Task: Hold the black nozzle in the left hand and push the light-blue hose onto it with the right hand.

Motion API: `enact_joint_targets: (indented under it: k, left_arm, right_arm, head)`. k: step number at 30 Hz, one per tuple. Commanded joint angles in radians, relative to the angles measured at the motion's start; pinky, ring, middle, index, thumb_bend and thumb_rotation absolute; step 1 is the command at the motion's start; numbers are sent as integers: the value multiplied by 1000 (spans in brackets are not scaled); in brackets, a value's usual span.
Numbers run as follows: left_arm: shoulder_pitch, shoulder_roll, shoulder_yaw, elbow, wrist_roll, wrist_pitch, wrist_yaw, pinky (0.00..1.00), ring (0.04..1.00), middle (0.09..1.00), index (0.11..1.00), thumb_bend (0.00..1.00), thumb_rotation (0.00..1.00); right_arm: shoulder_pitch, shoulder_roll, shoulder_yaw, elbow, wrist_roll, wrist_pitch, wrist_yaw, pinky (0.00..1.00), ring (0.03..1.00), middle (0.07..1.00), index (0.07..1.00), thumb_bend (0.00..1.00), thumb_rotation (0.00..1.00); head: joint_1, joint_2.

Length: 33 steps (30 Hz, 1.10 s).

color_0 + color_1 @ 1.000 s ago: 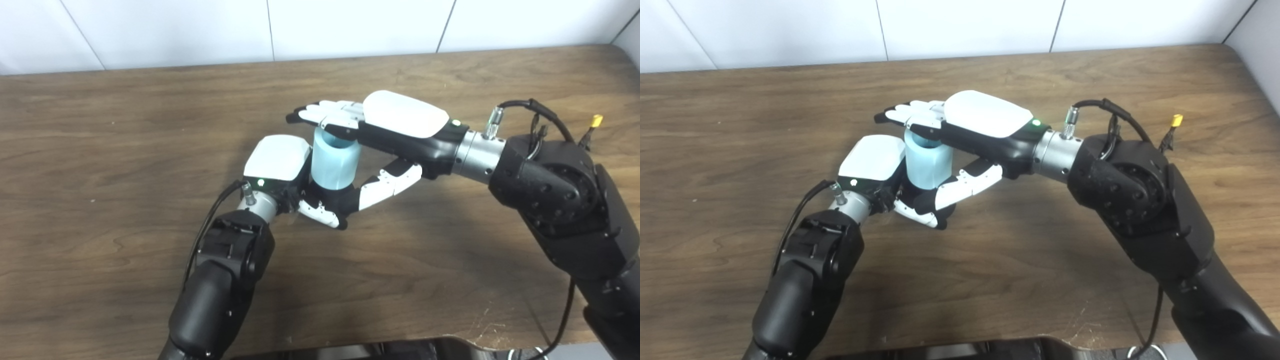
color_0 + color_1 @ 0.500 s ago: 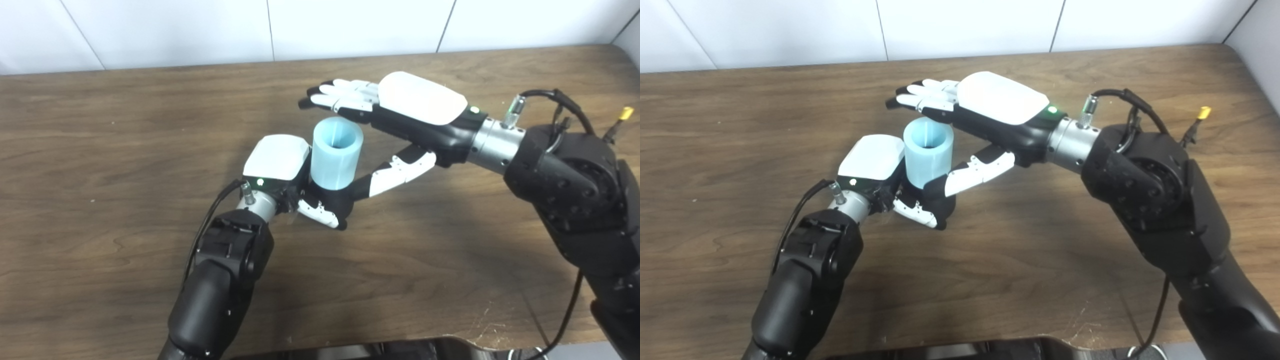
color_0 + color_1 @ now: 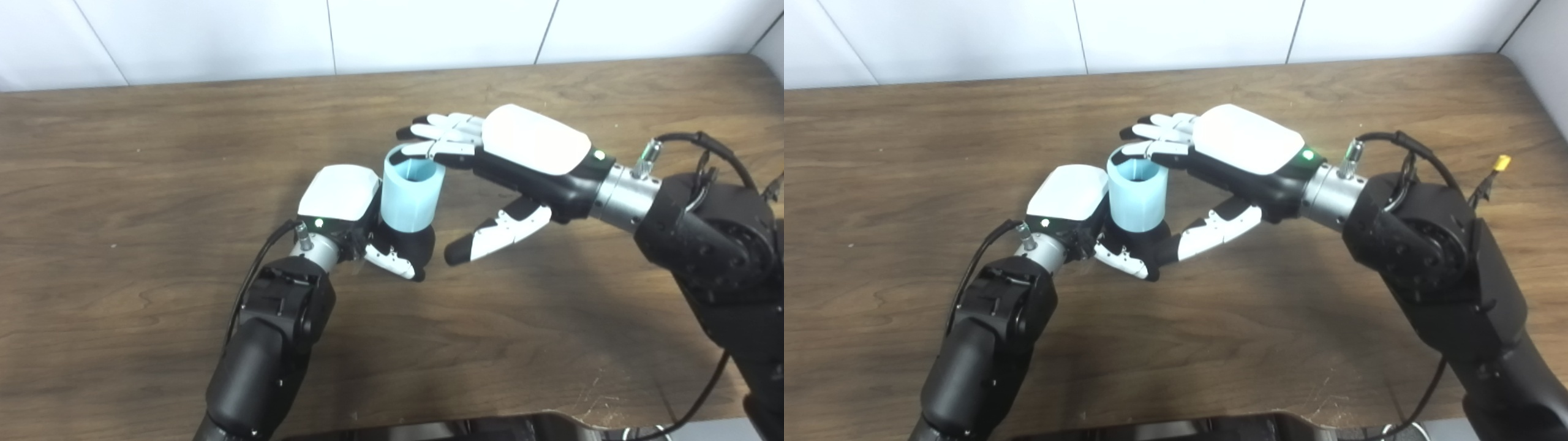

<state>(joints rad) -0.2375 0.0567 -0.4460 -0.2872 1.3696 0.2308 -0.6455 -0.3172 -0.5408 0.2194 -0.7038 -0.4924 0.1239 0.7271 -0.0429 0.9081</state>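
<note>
A short light-blue hose (image 3: 411, 199) stands upright at the table's middle, its open end up. Its lower end sits on the black nozzle (image 3: 419, 243), and my left hand (image 3: 340, 197) is shut around that nozzle from the left; most of the nozzle is hidden by the fingers and the hose. My right hand (image 3: 528, 142) hovers flat and open to the right of the hose. Its fingertips (image 3: 1145, 147) reach over the hose's back rim and seem to touch it. Its thumb (image 3: 496, 233) hangs apart, lower right of the hose.
The brown wooden table (image 3: 122, 184) stretches to a white wall at the back. A cable with a yellow plug (image 3: 1497, 163) rides on the right forearm. The table's front edge (image 3: 588, 411) is chipped near the right arm.
My right hand lifted off the top of the hose, drew back to the right, then sank so that only its fingertips are at the rim. Its thumb left the hose. The left hand stayed put.
</note>
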Motion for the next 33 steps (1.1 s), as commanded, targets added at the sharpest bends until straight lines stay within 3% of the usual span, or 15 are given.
enact_joint_targets:
  k: [1, 10, 24, 30, 33]
  left_arm:
    - [-24, -11, 0, 0, -7, -5, 4, 375, 478, 499, 480, 522, 0]
    - [-17, -10, 2, -1, -13, -8, 23, 357, 460, 482, 484, 524, 0]
    - [-21, -10, 1, -6, -12, -6, 6, 373, 471, 490, 483, 524, 0]
    - [-23, -10, 0, -8, -9, -4, -5, 358, 460, 480, 484, 525, 0]
    - [-24, -13, -1, -6, -2, -2, -7, 338, 445, 460, 486, 526, 0]
  right_arm:
    - [3, -5, -17, -18, 4, -40, -40, 948, 962, 950, 893, 647, 1000]
    - [71, 10, 0, 7, -3, -81, -74, 919, 959, 944, 905, 636, 1000]
    - [76, 12, 6, 1, 22, -60, -65, 920, 961, 958, 925, 628, 1000]
    - [86, -6, 37, -2, -36, -64, -28, 955, 956, 954, 920, 634, 1000]
    - [81, -15, 66, -4, -81, -36, 18, 946, 944, 931, 886, 654, 1000]
  head:
    - [0, 0]
    - [0, 1]
    - [-1, 4]
    - [-2, 8]
    - [-3, 10]
